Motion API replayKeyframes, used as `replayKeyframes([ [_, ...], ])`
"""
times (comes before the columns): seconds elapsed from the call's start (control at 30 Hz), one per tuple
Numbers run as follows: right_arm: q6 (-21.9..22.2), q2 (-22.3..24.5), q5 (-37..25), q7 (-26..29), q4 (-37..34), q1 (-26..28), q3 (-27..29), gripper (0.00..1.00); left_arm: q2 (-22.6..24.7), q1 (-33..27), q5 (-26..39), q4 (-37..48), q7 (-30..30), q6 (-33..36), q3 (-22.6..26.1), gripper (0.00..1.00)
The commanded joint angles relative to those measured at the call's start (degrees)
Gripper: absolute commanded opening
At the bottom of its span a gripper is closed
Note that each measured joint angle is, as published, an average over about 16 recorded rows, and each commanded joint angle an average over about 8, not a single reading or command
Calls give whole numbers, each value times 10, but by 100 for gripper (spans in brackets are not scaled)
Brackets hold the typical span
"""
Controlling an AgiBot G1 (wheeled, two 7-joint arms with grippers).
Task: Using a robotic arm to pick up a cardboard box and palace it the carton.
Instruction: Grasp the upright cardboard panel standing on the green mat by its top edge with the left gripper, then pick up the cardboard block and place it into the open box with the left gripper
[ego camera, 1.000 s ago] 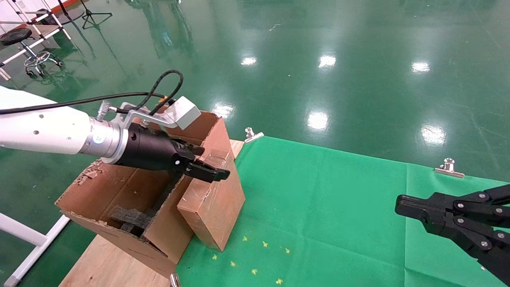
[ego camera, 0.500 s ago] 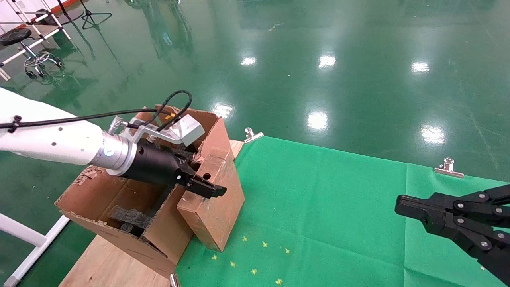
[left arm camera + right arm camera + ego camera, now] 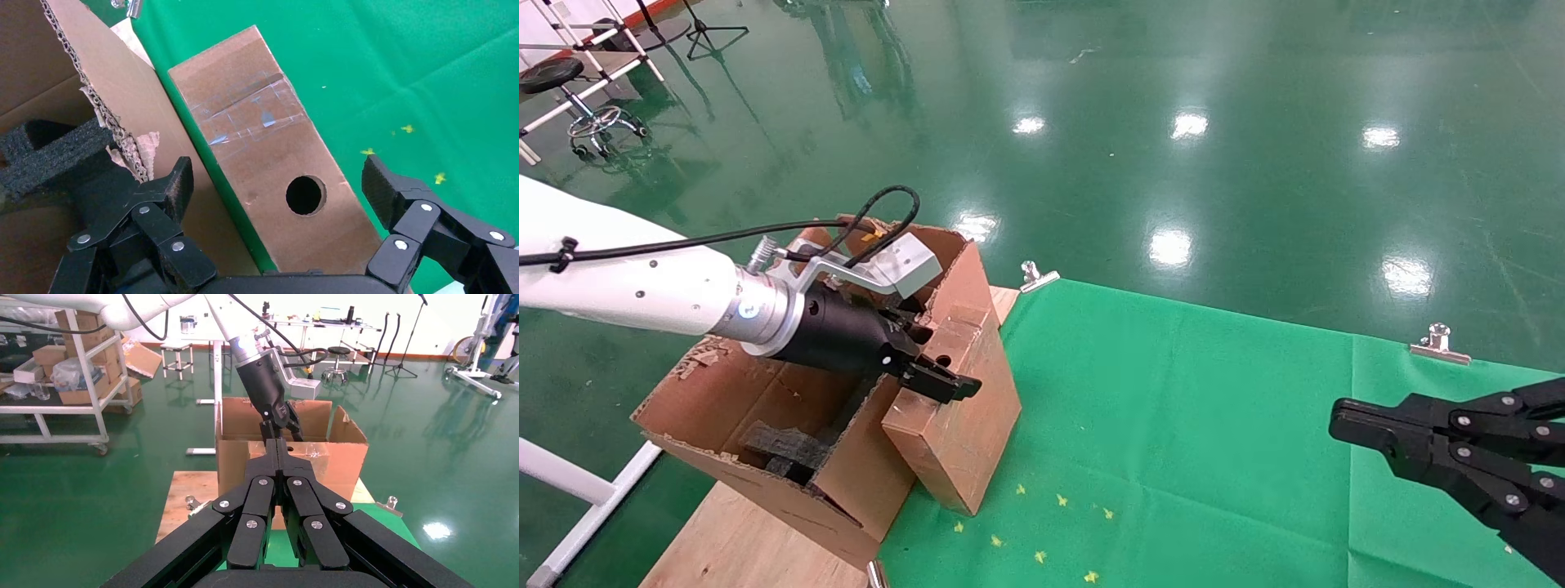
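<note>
On the left, the robotic arm is a smooth white tube ending in a blue light ring, a black wrist and a silver box-shaped bracket, with a black cable looping over it. Its left hand is a black two-finger linkage, spread wide. In the left wrist view, the fingers straddle the cardboard box without touching it; one finger hangs over the carton's side and the other over the green cloth.

Below the arm sits the carton, large, brown and corrugated, with ragged torn flaps, a cardboard divider and rough black foam pieces inside. It rests on a pale wooden surface.

Just to the carton's right, the cardboard box stands upright beside its outer wall, with its lower end on the green cloth. It is a small closed brown block, wrinkled shiny clear tape across its top face, and a round hole punched near the hand's end. Small yellow marks dot the cloth in front of it, and silver clips hold the cloth's far edge.

At far right the right hand hovers idle over the cloth, with its black linkage fingers pressed together on nothing.
</note>
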Motion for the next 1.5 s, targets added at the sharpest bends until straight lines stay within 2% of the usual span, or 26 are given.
replayKeyframes([
  [0.03, 0, 0, 0, 0, 0, 0, 0, 100, 0, 0, 0, 0, 0, 0, 0, 0],
  [0.93, 0, 0, 0, 0, 0, 0, 0, 100, 0, -4, -7, 6, 10, -2, -4, 0],
  [1.07, 0, 0, 0, 0, 0, 0, 0, 100, -5, -15, -24, 13, 47, -9, -14, 0],
  [1.23, 0, 0, 0, 0, 0, 0, 0, 100, -27, -46, -81, 39, 118, -16, -52, 0],
  [1.4, 0, 0, 0, 0, 0, 0, 0, 100, -50, -110, -135, 115, 209, 1, -93, 0],
  [1.5, 0, 0, 0, 0, 0, 0, 0, 100, -61, -162, -134, 178, 268, 19, -103, 0],
])
